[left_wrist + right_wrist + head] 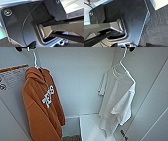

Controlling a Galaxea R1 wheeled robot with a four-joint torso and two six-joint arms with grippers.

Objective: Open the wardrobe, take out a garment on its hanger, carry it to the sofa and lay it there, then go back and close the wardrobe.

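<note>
The wardrobe [75,84] stands open in front of me in the head view, showing its white inside. On the right hangs the garment [117,102], a limp white T-shirt. It is on a thin white hanger [124,64] whose hook reaches up to the rail. The shirt's lower hem drops in front of a white ledge [88,127]. Both wrist views look along my own dark base plate, low above grey carpet [156,28].
A rust-orange hooded top [40,112] with white lettering hangs on its own hanger at the left of the rail. The left inner wall carries a printed label [12,77]. A white door panel [155,109] angles in at the right.
</note>
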